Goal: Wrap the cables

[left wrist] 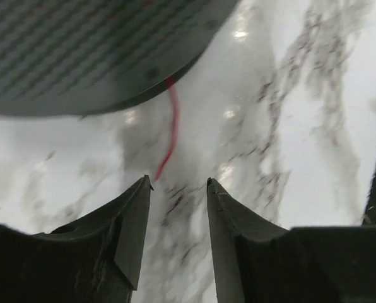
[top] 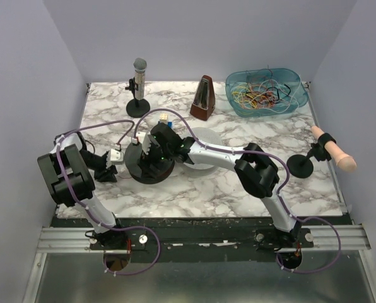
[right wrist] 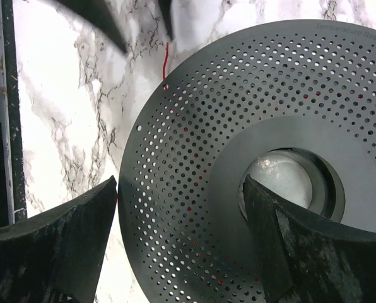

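The left hand (left wrist: pixel 179 182) fills the near edge, its fingers parted with nothing between them. A red cable (left wrist: pixel 171 129) runs across the marble tabletop (left wrist: pixel 289 126) from under a perforated disc (left wrist: pixel 81 57) to just ahead of the fingertips. The right hand (right wrist: pixel 182 183) is spread wide astride that disc, not visibly gripping it. From above, the other cables (top: pixel 258 97) lie tangled in a blue basket (top: pixel 299 81) at the far right.
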Motion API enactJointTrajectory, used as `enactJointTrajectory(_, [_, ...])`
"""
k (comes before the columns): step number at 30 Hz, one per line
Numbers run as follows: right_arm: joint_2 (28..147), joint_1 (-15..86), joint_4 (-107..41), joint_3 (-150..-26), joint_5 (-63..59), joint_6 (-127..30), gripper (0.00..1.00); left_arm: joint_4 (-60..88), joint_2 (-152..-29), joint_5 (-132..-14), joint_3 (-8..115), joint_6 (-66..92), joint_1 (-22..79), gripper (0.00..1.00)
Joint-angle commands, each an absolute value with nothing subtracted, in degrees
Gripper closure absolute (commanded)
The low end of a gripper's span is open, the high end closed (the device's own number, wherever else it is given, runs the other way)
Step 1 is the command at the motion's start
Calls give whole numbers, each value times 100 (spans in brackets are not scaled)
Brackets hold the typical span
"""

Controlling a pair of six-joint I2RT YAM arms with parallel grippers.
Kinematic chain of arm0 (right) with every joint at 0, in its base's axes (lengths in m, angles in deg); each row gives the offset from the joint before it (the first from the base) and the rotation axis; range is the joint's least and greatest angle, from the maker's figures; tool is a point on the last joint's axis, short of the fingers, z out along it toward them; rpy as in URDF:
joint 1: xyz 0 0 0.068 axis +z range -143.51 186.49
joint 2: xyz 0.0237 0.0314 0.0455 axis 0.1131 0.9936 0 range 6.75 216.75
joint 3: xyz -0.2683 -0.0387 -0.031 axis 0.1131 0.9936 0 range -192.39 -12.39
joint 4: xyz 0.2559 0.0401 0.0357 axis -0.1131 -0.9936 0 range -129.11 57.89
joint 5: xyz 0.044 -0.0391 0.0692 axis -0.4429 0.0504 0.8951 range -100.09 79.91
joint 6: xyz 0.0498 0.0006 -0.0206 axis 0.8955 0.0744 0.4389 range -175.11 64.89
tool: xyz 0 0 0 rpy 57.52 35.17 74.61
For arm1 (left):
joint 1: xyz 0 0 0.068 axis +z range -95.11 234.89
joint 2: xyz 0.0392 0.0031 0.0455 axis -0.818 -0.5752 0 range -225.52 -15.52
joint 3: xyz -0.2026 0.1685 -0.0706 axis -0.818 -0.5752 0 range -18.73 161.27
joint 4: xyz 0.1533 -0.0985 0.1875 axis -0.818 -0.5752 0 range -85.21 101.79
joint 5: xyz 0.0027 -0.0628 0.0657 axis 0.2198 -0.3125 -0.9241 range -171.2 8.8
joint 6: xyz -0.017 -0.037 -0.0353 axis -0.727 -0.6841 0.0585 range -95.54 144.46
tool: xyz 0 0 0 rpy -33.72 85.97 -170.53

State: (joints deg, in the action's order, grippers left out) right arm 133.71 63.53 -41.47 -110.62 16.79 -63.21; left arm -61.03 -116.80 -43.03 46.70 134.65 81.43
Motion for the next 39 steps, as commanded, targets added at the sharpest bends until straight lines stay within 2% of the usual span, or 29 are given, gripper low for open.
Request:
enactJointTrajectory(1, [13217,6336,-4274,-10898,1778,-6197,12,-5670,-11037,-3892,3745,14426,7818,50])
enactJointTrajectory(14, [13191,6336,-4274,-10845,1742,-6197,12,-4474,-11001,-4507,3322,13784,7502,53])
enactJointTrajectory(16, [13182,6327,-4274,-10827,1734,-6197,12,-4324,-10965,-4612,3208,13731,7423,62])
enactJointTrajectory(21, [13165,6309,-4283,-10819,1742,-6197,12,-4437,-11053,-4885,3443,13486,7413,100])
enactJointTrajectory(24, [13156,6283,-4292,-10775,1760,-6214,12,-4429,-11097,-4825,3769,13450,7510,100])
enactJointTrajectory(30, [13164,6248,-4441,-10713,1786,-6293,12,-3630,-11237,-3762,4235,12652,7484,100])
enactJointTrajectory(39, [13209,6248,-4749,-10854,2269,-6574,15,-3173,-11782,-3602,5008,11782,6922,100])
